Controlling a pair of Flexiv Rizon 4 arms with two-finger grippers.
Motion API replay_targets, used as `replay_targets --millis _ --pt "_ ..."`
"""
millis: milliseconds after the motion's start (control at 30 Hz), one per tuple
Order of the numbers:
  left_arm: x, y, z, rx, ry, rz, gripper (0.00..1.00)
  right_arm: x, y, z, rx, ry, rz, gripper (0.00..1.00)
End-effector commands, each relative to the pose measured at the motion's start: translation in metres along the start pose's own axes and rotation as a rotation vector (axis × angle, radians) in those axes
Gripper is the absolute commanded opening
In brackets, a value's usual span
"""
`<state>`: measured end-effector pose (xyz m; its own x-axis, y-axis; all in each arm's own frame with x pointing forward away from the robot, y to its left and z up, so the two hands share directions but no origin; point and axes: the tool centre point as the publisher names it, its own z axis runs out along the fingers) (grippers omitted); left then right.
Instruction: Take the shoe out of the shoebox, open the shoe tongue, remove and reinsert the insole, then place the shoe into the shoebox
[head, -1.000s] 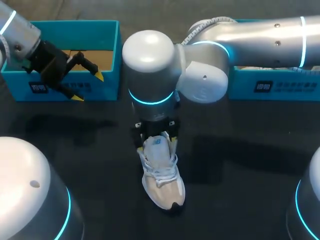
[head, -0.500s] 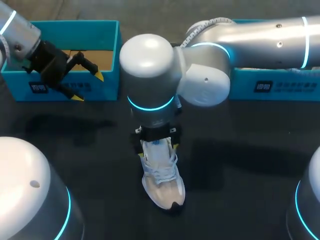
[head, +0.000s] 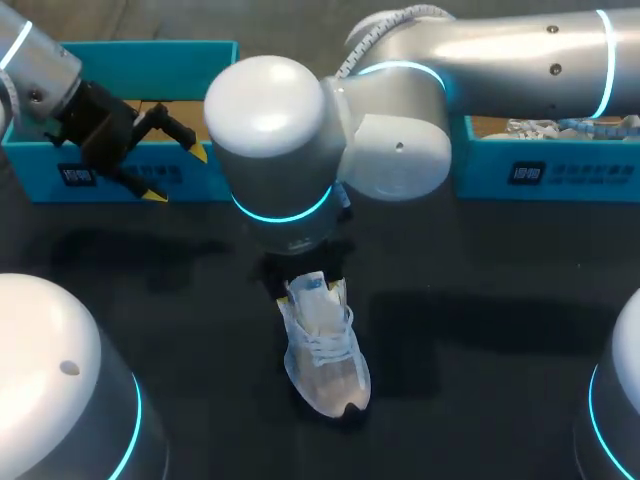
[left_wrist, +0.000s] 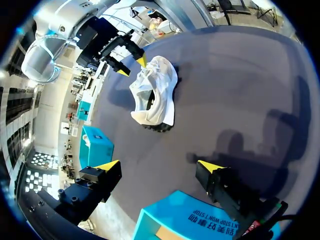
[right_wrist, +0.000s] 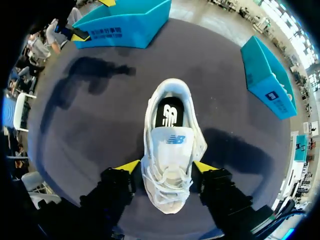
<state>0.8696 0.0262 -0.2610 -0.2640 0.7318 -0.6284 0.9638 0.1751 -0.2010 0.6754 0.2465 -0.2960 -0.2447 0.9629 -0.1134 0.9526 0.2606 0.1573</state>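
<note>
A white sneaker (head: 327, 362) stands on the dark table, toe toward the front edge. In the right wrist view the sneaker (right_wrist: 170, 150) shows its tongue (right_wrist: 171, 141) and a black insole (right_wrist: 168, 115) inside. My right gripper (head: 313, 293) reaches straight down over the lace and tongue part. Its yellow tips sit on both sides of the sneaker, and the right gripper (right_wrist: 167, 166) is still closing on it. My left gripper (head: 177, 172) hangs open and empty over the front wall of the left shoebox (head: 150, 60). From the left gripper (left_wrist: 157, 165) the sneaker (left_wrist: 155, 95) lies nearer to me and to the right.
A second teal box (head: 540, 172) stands at the back right with another pale shoe (head: 565, 128) in it. My right arm's large elbow joints (head: 290, 150) hang over the table's middle. Dark bare tabletop (head: 480, 330) surrounds the sneaker.
My right arm has risen a little over the sneaker and its fingers have begun to close in on the sneaker's sides. The left arm has kept still.
</note>
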Motion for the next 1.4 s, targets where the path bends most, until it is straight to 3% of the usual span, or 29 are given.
replay_targets --millis 33,100,500,667,833,1100,1167,1400 --pt "0.0 0.0 0.0 -0.002 0.003 0.0 1.0 -0.001 0.008 0.002 0.014 -0.007 -0.01 0.28" --pt "0.0 0.0 0.0 -0.002 0.003 0.0 1.0 -0.003 0.011 0.008 0.02 -0.006 -0.02 0.24" --pt "0.0 0.0 0.0 -0.002 0.003 0.0 1.0 -0.022 0.014 0.031 0.056 -0.006 -0.009 0.26" --pt "0.0 0.0 0.0 -0.002 0.003 0.0 1.0 -0.019 0.014 0.04 0.059 0.015 -0.014 0.26" --pt "0.0 0.0 0.0 -0.002 0.003 0.0 1.0 -0.016 0.017 0.065 0.091 0.052 -0.028 0.26" --pt "0.0 0.0 0.0 -0.002 0.003 0.0 1.0 -0.015 0.024 0.079 0.089 0.081 -0.042 0.27" --pt "0.0 0.0 0.0 -0.002 0.003 0.0 1.0 -0.016 0.025 0.079 0.083 0.085 -0.041 0.27" --pt "0.0 0.0 0.0 -0.002 0.003 0.0 1.0 -0.024 0.028 0.029 0.027 0.046 -0.101 0.32"
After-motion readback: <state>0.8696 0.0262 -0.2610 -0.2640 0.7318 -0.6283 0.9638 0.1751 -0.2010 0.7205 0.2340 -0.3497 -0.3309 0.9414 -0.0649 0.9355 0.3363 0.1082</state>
